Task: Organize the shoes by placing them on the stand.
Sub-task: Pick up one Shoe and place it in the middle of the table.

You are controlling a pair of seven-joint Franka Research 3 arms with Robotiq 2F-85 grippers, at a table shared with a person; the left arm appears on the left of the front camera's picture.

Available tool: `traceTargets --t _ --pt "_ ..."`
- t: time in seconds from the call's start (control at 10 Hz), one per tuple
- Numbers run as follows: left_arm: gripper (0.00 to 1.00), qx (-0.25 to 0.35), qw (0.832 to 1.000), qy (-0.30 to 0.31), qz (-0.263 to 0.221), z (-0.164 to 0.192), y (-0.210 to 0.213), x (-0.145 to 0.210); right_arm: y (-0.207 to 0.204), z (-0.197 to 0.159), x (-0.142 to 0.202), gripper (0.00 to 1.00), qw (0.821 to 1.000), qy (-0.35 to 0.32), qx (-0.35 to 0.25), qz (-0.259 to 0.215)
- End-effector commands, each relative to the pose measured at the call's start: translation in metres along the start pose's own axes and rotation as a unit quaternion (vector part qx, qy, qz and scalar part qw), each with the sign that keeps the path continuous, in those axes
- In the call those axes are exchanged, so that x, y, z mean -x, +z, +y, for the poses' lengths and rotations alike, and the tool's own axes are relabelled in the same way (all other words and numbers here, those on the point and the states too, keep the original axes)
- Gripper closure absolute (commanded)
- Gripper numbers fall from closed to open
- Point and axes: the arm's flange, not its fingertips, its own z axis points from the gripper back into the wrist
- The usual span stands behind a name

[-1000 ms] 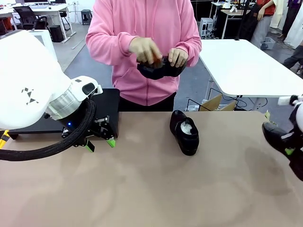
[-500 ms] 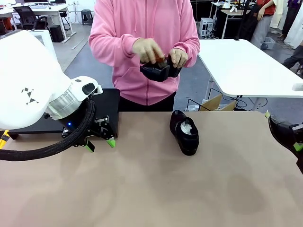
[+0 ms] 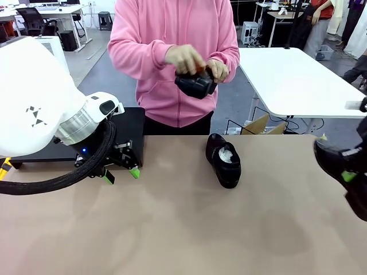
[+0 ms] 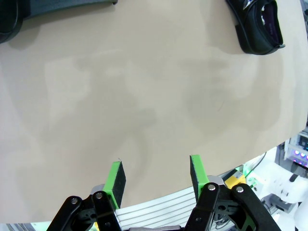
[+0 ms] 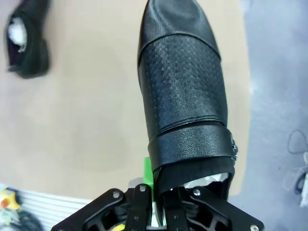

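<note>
Stand (image 3: 135, 121): far-left part of the table (image 3: 172, 229), at the person's edge, mostly hidden behind the left arm. Only its right end panel is clear.

Left gripper (image 3: 121, 174): just in front of the stand's near right corner, well above the table. Jaws are apart with nothing between the pads (image 4: 116, 177). The left wrist view has bare tabletop under them. The tips don't touch the surface.

Table shoe (image 3: 224, 160): lying on the table right of the stand, well apart from it. Opening faces up with white stuffing visible, toe towards the person's side. It sits at the top right corner of the left wrist view (image 4: 257, 25).

Right gripper (image 3: 346, 172): far right of the stand, at the table's right edge. It is clamped on the gripped shoe (image 5: 182, 91) at the heel end, with one green pad against the shoe's side. The toe points away from the wrist, and a bit of white stuffing shows at the opening. The shoe hangs over the boundary between table and floor.

Person's shoe (image 3: 196, 85): beyond the stand's right end, off the table, held at chest height in one of the person's hands (image 3: 184, 59) while the other brushes it.
</note>
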Motion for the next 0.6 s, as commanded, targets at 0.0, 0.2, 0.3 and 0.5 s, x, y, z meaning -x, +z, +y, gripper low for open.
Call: traceTargets --t 0.0,0.2,0.3,0.5 --pt "0.29 0.0 1.0 0.0 0.002 0.001 0.001 -0.001 0.027 0.056 0.026 1.0 0.997 -0.025 -0.047 -0.06" --pt "0.29 0.0 1.0 0.0 0.002 0.001 0.001 -0.001 0.044 0.111 0.04 1.0 0.994 -0.017 -0.077 -0.072" --pt "0.29 0.0 1.0 0.0 0.002 0.001 0.001 -0.001 0.037 0.142 0.045 1.0 0.994 -0.003 -0.106 -0.037" --pt "0.29 0.0 1.0 0.0 0.002 0.001 0.001 -0.001 0.019 0.206 0.057 1.0 0.992 0.034 -0.123 -0.006"
